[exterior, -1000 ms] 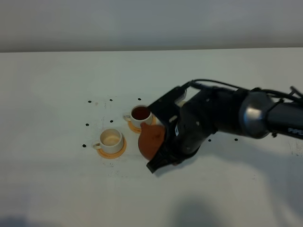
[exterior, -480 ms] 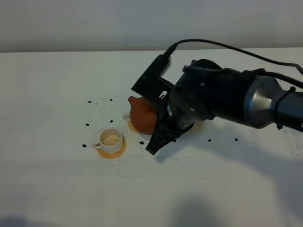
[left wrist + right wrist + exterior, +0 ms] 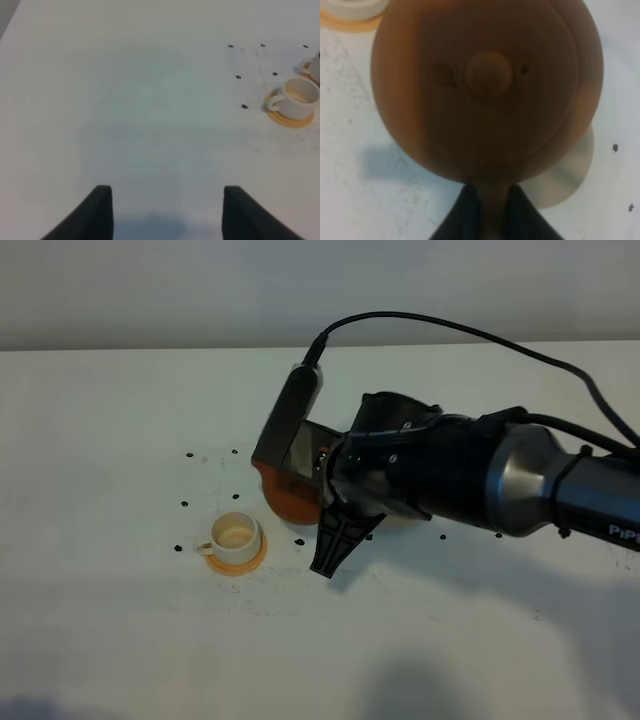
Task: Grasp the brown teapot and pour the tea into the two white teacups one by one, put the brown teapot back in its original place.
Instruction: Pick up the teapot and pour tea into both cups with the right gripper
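Beside the near teacup (image 3: 233,534): brown teapot (image 3: 487,85) is held for pouring.
Right claw (image 3: 492,212): clamped on its handle (image 3: 492,197).
Left claw (image 3: 167,212): spread, empty.

Exterior high, frame centre: right arm (image 3: 440,475) covers most of the brown teapot (image 3: 276,503); only its lower-left arc shows. Right wrist: teapot close, blurred, hiding most of the saucer (image 3: 570,175); near teacup (image 3: 352,6) and its coaster (image 3: 345,23) cut by frame edge. Left wrist: far teacup (image 3: 313,66) cut by frame edge, mostly outside.
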`<state>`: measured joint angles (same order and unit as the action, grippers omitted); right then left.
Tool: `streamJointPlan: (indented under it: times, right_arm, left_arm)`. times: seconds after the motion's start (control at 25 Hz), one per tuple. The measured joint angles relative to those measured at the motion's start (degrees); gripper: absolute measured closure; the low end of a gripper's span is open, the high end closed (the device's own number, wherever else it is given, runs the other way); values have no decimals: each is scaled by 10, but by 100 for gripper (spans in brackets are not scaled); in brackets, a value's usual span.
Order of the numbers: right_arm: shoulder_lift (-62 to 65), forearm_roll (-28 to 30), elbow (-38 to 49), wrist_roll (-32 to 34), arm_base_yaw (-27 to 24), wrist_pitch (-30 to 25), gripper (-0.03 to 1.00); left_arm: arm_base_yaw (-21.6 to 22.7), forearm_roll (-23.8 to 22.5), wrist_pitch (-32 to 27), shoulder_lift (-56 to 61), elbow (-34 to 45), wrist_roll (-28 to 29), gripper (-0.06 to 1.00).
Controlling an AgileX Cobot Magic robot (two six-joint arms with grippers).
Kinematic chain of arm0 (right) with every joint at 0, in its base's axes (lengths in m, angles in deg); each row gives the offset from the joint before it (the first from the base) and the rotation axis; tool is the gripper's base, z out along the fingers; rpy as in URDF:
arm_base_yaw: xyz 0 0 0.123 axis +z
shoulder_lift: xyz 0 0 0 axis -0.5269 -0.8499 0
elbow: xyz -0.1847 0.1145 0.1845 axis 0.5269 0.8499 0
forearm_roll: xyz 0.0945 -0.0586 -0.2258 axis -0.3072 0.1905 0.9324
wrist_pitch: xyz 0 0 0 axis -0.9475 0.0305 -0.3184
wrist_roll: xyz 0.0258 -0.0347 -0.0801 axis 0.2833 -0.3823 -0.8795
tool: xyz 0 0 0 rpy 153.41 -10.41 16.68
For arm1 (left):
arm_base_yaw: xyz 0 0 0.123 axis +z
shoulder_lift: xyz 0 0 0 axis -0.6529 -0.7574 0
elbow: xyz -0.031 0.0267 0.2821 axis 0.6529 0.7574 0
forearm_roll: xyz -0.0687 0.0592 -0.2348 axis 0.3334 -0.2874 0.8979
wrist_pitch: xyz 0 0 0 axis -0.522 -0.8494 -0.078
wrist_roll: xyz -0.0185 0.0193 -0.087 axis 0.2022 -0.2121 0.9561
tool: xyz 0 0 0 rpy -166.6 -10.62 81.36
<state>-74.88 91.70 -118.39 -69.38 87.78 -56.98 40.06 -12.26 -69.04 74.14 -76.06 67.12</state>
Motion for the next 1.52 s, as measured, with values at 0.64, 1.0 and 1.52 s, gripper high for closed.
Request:
streamJointPlan:
  times: [0.64,1.0,1.52]
  right_arm:
    - [-30,62,0,-29,54,-43,88]
    - [-37,77,-8,-32,61,-59,88]
    - [-75,102,-58,-32,55,-121,88]
  left_arm:
    - [0,0,0,0,0,0,44]
    - [0,0,0,0,0,0,44]
    - [0,0,0,0,0,0,44]
